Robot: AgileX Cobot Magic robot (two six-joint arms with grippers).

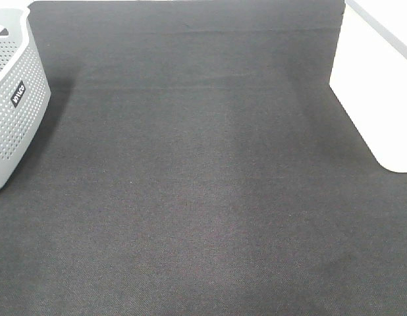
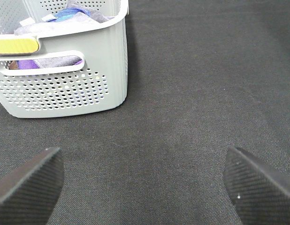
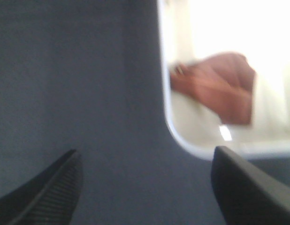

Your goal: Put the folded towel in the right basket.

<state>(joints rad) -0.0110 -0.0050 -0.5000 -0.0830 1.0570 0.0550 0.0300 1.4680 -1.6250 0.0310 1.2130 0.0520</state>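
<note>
The folded towel (image 3: 215, 91), reddish-brown, lies flat inside the white right basket (image 3: 182, 140) in the blurred right wrist view. The same white basket (image 1: 375, 85) stands at the right edge of the high view, where the towel is hidden. My right gripper (image 3: 145, 197) is open and empty above the dark mat, outside the basket's rounded corner. My left gripper (image 2: 145, 187) is open and empty over the mat, a short way from the grey perforated basket (image 2: 65, 89). Neither gripper shows in the high view.
The grey perforated basket (image 1: 12, 105) with a black label stands at the far left and holds purple and blue cloths (image 2: 70, 14). A dark mat (image 1: 203, 197) covers the table between the two baskets.
</note>
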